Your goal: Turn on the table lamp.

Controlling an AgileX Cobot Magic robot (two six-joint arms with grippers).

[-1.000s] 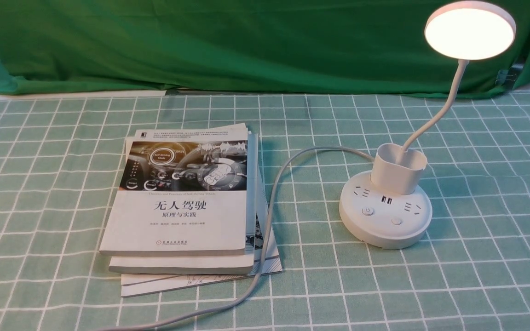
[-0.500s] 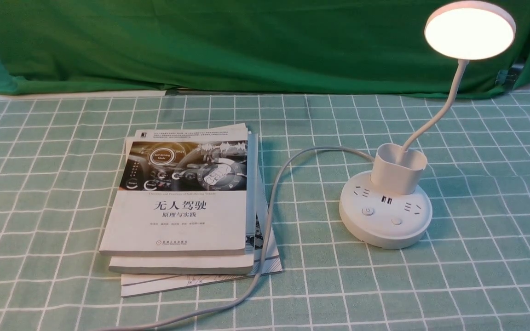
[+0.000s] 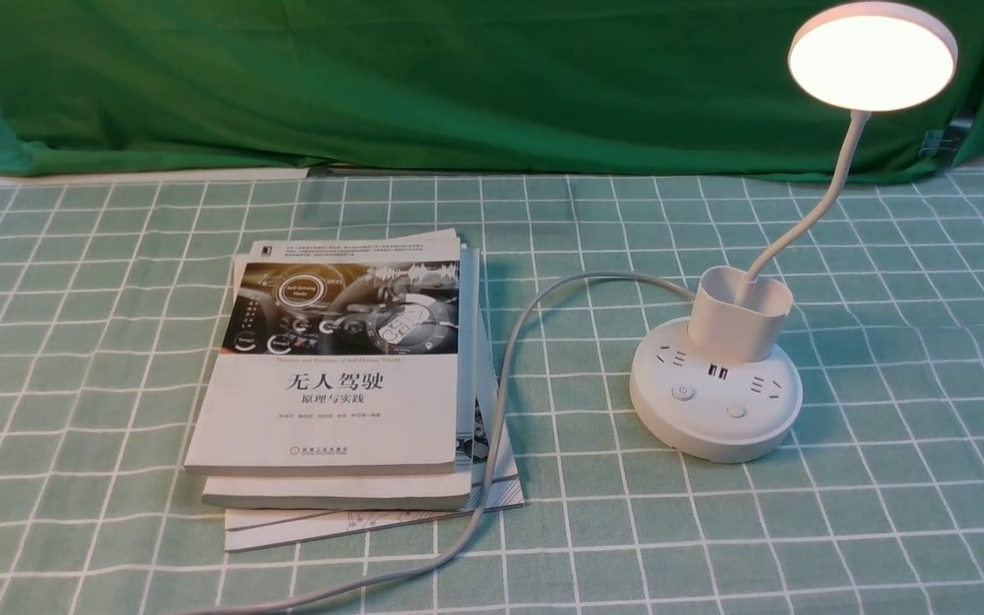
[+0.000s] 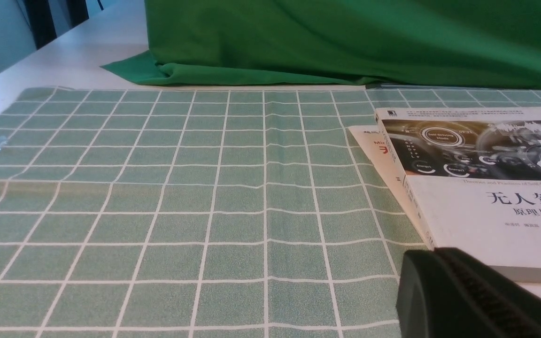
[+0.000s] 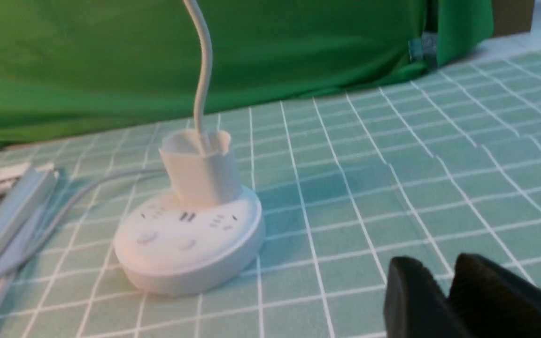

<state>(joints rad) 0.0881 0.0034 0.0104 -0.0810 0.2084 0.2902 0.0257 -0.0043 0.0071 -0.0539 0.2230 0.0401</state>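
– Table lamp (image 3: 740, 329) stands on the right of the cloth, to the right of the books (image 3: 347, 376). Its disc head glows, so I judge the job done. What could spoil it?
– Biggest worry: an arm sweeping in and knocking the thin neck, or toppling the whole lamp. Next, the grey cable (image 3: 509, 376) loops past the books; snag it and the base drags. Smallest: a second press on one of the buttons (image 3: 682, 393) would likely put the light out.
– And the grippers?
– Right gripper (image 5: 444, 281) hangs low near the base, clear of it, with its jaws partly open on nothing. Left gripper (image 4: 439, 277) shows only one dark finger beside the books, but its jaws are shut on nothing.
– The setting?
– Green backdrop (image 3: 458, 85) draped behind, a slightly rippled checked tablecloth (image 3: 885, 512) over a white table (image 4: 64, 61), and the books stacked askew.
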